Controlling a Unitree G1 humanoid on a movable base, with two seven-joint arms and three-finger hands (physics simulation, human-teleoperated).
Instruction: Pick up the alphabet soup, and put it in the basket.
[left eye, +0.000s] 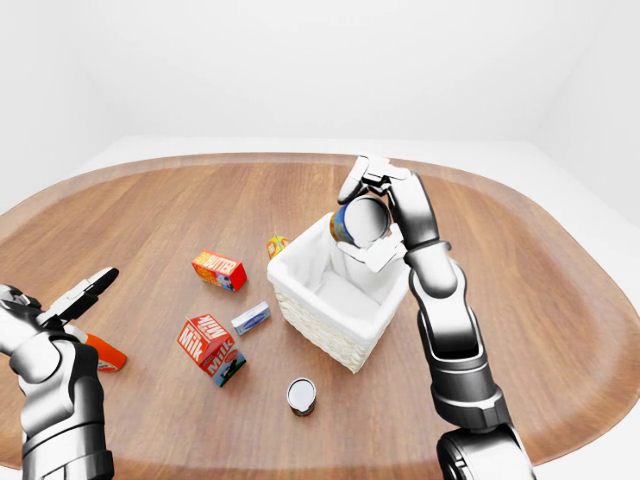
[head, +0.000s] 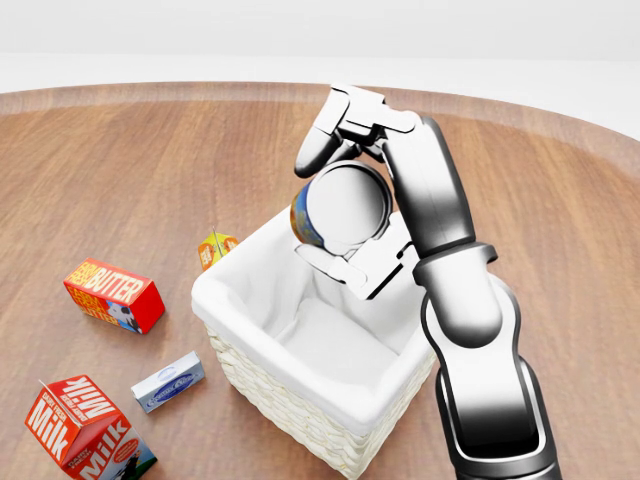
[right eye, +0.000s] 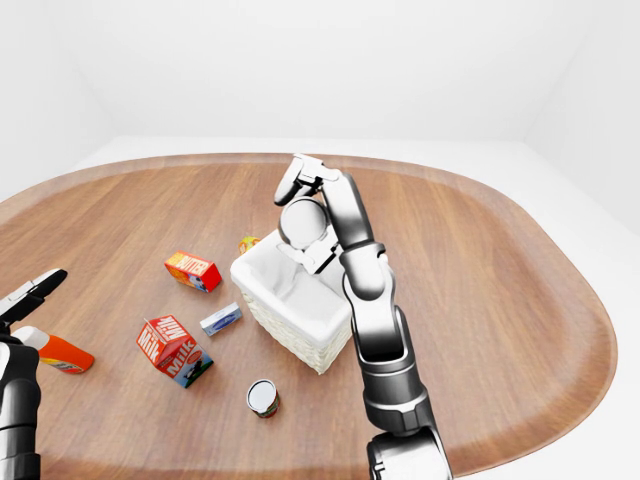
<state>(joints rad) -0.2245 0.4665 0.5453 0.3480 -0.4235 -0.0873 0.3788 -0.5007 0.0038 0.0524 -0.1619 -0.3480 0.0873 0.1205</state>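
Observation:
My right hand (head: 345, 195) is shut on the alphabet soup can (head: 335, 212), a can with a silver end and a blue and orange label. It holds the can tilted, just above the far right part of the white woven basket (head: 300, 410) with a white cloth lining. The basket's inside looks empty. My left hand (left eye: 80, 295) is open and empty at the left edge of the left-eye view, low over the wooden table (left eye: 540, 300).
Left of the basket lie a butter box (head: 112, 293), a milk carton (head: 85, 432), a small blue-white box (head: 168, 381) and a small orange-yellow pack (head: 215, 247). A second can (left eye: 301, 395) stands below the basket. An orange bottle (left eye: 104, 352) lies by my left arm.

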